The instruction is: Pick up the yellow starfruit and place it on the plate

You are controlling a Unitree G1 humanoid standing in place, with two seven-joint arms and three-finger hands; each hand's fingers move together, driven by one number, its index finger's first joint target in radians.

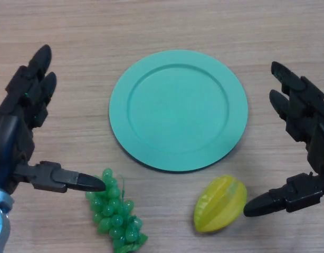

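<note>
1. Yellow starfruit [220, 204] on the wooden table [151, 26], low and right of centre, just below the teal plate [178, 109] rim, not touching it.
2. Plate bare, centre of view.
3. Right hand [304, 153] at right edge, fingers [288, 84] straight and spread, thumb tip close beside starfruit's right side, apparently not touching; nothing held.
4. Left hand [17, 137] at left edge, fingers straight, nothing held; thumb tip right at top of green grape bunch [115, 213], contact unclear.
5. Grape bunch left of starfruit, apart from it, below plate's lower-left rim.
6. Step in hand, judged: pre-grasp approach on starfruit with right hand; pick not yet made.
7. Next move likely calls for: shift right hand left so starfruit sits between thumb and fingers, close round its ridged body, lift, carry up-left over plate, set down.
8. Risk: ridged, smooth-looking fruit could roll or slip from a loose pinch; grapes well clear of the path.
</note>
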